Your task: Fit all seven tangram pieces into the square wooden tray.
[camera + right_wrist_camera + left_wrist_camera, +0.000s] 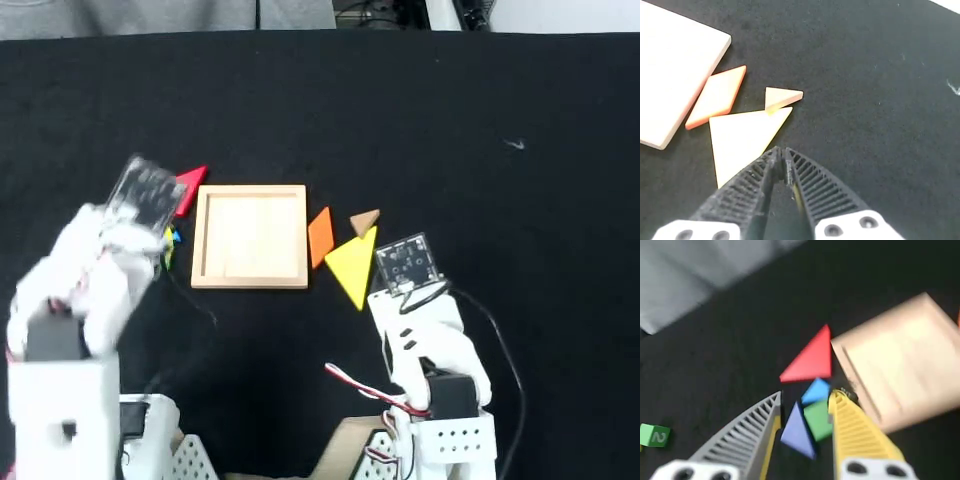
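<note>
Tangram pieces (pixel 353 265) lie on the black counter (pixel 450 120) on both sides of the square wooden tray (pixel 250 282). At left, my left tool (pixel 806 396) hangs open over a blue triangle (pixel 797 432), a green piece (pixel 817 421) and a lighter blue piece (pixel 816 391) — the red triangle (pixel 810 362) lies just beyond, near the tray's corner. Right of the tray sit an orange parallelogram (pixel 320 238), a small tan triangle (pixel 365 220) and a large yellow triangle (pixel 742 137). My right tool (pixel 780 150) is closed on nothing, at the yellow triangle's edge.

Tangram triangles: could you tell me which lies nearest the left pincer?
The dark blue triangle, between the fingers of the left pincer; the red triangle lies beyond.
</note>
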`<action>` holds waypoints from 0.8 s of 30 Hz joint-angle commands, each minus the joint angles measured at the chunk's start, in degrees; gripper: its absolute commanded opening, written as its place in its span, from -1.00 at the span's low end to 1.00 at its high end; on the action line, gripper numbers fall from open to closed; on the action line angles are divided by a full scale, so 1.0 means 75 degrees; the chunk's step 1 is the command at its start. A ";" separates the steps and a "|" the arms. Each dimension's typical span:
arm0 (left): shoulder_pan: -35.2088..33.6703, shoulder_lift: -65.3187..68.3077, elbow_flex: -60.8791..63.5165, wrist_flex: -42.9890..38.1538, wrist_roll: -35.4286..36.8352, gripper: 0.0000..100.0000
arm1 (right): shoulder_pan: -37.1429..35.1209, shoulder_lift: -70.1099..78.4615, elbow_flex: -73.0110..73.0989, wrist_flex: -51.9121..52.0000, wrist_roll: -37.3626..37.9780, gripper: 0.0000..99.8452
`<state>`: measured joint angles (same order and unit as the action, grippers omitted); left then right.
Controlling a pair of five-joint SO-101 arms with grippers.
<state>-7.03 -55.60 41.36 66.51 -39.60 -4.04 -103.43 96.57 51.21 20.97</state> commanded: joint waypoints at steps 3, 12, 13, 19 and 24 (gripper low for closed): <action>0.0064 0.3341 -0.3487 0.2004 -0.2544 -0.67 | -0.0070 -0.0615 -0.0006 0.0164 0.0094 -0.98; -0.0100 0.5978 -0.6605 0.2977 -0.3071 -0.48 | -0.0070 -0.0615 -0.0006 0.0164 0.0105 -0.98; -0.0135 0.6189 -0.6851 0.2966 -0.2848 -0.46 | -0.0070 -0.0615 -0.0006 0.0164 0.0105 -0.98; -0.0182 0.7279 -0.7379 0.2391 -0.2626 -0.44 | -0.0070 -0.0615 -0.0006 0.0164 0.0105 -0.98; -0.0193 0.8147 -0.7355 0.2403 -0.3188 -0.44 | -0.0070 -0.0615 -0.0006 0.0164 0.0105 -0.98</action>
<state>-7.91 3.82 -10.33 85.58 -61.67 -4.04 -103.43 96.57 52.18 21.32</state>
